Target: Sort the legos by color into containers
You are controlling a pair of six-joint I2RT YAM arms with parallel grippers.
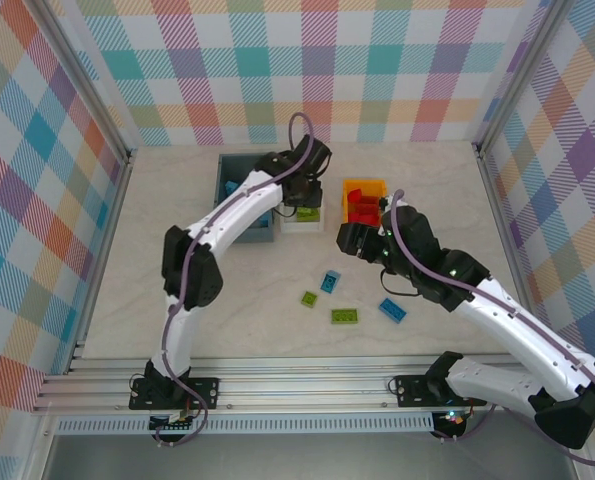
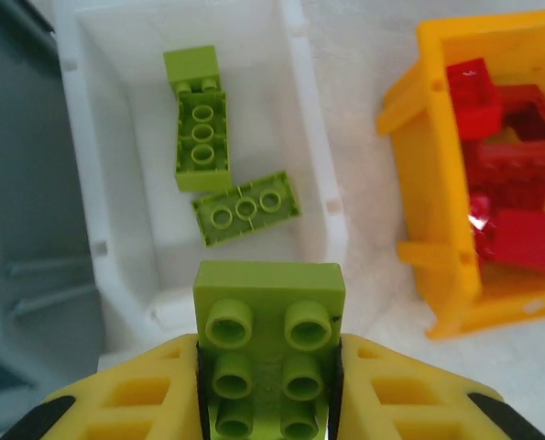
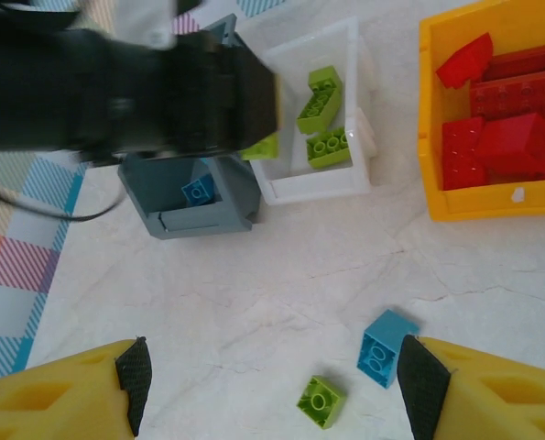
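From the left: the grey-blue bin (image 2: 25,229) flanks the white bin (image 2: 320,156), where other lime bricks (image 2: 245,207) lie. My left gripper (image 2: 267,371) is clamped on a lime green brick (image 2: 268,307). The brick's long axis points straight ahead, and its leading edge sits just over the white bin's near wall. I judge a short push forward would put it over the bin floor for the drop. To the right stands the orange-yellow bin (image 2: 428,183) of red bricks (image 2: 515,183). Farther right, my right gripper (image 3: 272,376) hangs with jaws apart above the table. A loose light blue brick (image 3: 385,346) lies near its right finger.
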